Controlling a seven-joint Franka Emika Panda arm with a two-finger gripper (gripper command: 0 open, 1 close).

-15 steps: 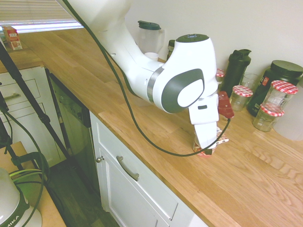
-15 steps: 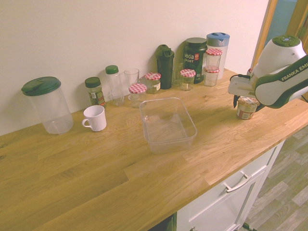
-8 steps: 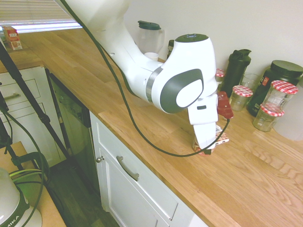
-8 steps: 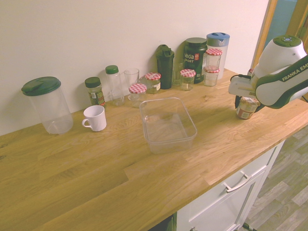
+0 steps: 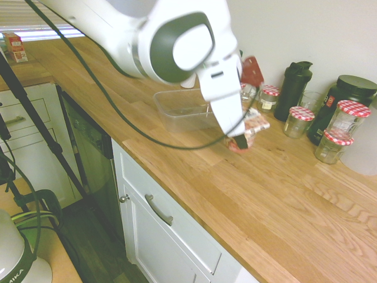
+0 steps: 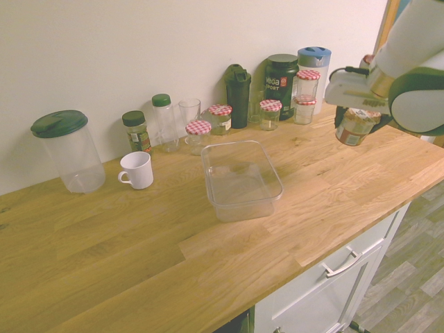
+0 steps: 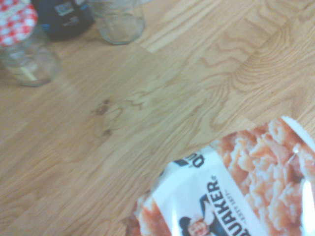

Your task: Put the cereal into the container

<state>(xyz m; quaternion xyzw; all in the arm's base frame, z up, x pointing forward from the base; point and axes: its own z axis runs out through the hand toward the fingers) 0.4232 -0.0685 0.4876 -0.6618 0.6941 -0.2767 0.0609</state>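
Note:
The cereal [image 6: 353,127] is a small cup with red-pink sides and a printed foil lid, hanging tilted above the wooden counter. My gripper [image 6: 354,122] is shut on it from above. In the first exterior view the cereal [image 5: 247,131] shows just below the gripper [image 5: 240,140], beside the near end of the container [image 5: 181,108]. The container [image 6: 241,178] is a clear, shallow, empty tub standing on the counter well to the left of the cup. The foil lid of the cereal [image 7: 231,191] fills the corner of the wrist view.
Glass jars with red checked lids [image 6: 270,114], a dark shaker bottle [image 6: 237,96] and a dark tub [image 6: 280,84] line the wall. A white mug [image 6: 137,170], a drinking glass [image 6: 188,114] and a green-lidded jug [image 6: 68,151] stand further left. The counter edge [image 6: 326,243] runs along the front.
The arm has lifted the cereal off the counter and carried it up and towards the container. The cup now hangs tilted in the air.

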